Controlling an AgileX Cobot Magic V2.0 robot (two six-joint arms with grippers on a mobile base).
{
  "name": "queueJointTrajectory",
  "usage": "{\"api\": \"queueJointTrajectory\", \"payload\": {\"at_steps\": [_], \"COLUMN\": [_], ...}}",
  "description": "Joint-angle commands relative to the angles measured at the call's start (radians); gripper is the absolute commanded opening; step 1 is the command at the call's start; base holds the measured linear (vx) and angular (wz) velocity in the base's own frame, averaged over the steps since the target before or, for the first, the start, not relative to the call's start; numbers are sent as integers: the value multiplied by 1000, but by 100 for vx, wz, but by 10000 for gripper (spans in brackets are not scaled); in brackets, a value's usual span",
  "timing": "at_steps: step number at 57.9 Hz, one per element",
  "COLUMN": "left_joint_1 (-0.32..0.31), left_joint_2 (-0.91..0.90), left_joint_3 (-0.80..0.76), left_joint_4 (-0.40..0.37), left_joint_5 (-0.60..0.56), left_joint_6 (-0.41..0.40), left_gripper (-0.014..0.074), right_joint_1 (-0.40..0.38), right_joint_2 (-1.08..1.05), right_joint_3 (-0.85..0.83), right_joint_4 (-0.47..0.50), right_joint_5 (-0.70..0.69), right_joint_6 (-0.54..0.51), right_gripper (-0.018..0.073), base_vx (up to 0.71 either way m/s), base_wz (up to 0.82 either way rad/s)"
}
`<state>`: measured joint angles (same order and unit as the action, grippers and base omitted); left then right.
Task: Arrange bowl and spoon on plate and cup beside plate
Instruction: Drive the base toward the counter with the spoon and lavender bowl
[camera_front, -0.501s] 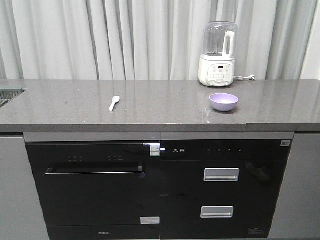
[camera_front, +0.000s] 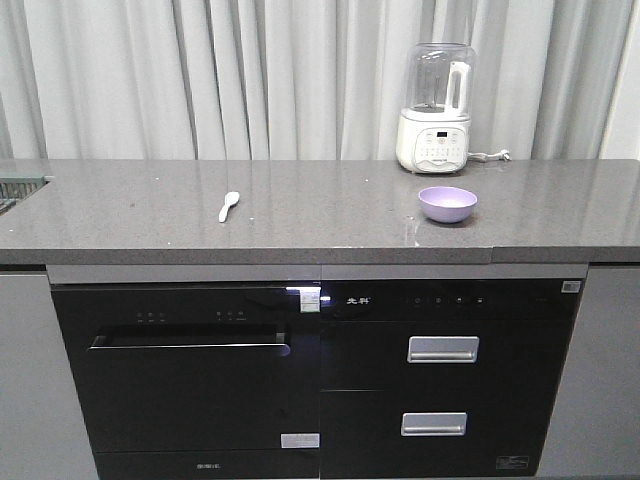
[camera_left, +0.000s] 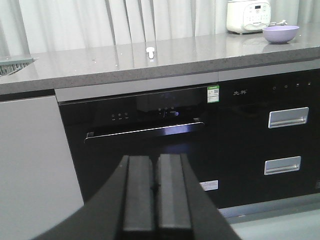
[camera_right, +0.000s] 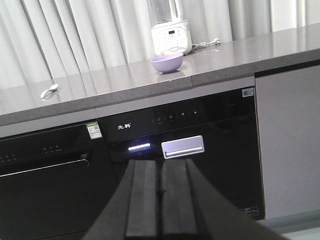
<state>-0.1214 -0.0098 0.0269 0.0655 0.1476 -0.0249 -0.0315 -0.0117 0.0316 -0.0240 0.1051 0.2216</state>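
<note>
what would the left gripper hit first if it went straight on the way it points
The left gripper would likely meet the glossy black appliance door below the grey countertop, near its bar handle; depth unclear.

Tabletop (camera_front: 320, 215): grey speckled stone-look slab, smooth, semi-gloss w/ soft reflections. Bowl (camera_front: 447, 203): lavender, smooth matt plastic look. Spoon (camera_front: 229, 206): pale, smooth, slight sheen; material unclear. Appliance fronts (camera_front: 190, 390): black glossy glass-like panels. Drawer handles (camera_front: 443, 349): brushed metal, satin. Curtain (camera_front: 250, 80): matt pleated cloth. Blender (camera_front: 436, 105): clear jar (glass or plastic, can't tell) on glossy white plastic base.
</note>
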Motion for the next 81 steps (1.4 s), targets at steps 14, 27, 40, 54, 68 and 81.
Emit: {"api": "queueJointTrajectory", "payload": {"at_steps": [14,27,40,54,68,81], "left_joint_1": [-7,-7,-7,-7,-2,-2], "left_joint_2": [-18,-18,-18,-18,-18,-18], "left_joint_3": [-26,-26,-26,-26,-26,-26], "left_joint_4": [-5,-5,-5,-5,-5,-5], "left_joint_5": [-80,-80,-80,-80,-80,-80], "left_joint_6": [-4,-4,-4,-4,-4,-4], "left_gripper": [-3,-3,-3,-3,-3,-3], "right_joint_1": [-5,-5,-5,-5,-5,-5], "right_joint_2": [-4,-4,-4,-4,-4,-4], "right_joint_3": [3,3,3,3,3,3], "right_joint_4": [-6,-6,-6,-6,-6,-6], "right_joint_5": [-86,-86,-86,-86,-86,-86], "right_joint_6": [-3,-3,-3,-3,-3,-3], "right_gripper": [-6,-6,-6,-6,-6,-6], "base_vx": [0,3,8,12,12,16], "base_wz": [-1,-5,-4,2,-14,-22]}}
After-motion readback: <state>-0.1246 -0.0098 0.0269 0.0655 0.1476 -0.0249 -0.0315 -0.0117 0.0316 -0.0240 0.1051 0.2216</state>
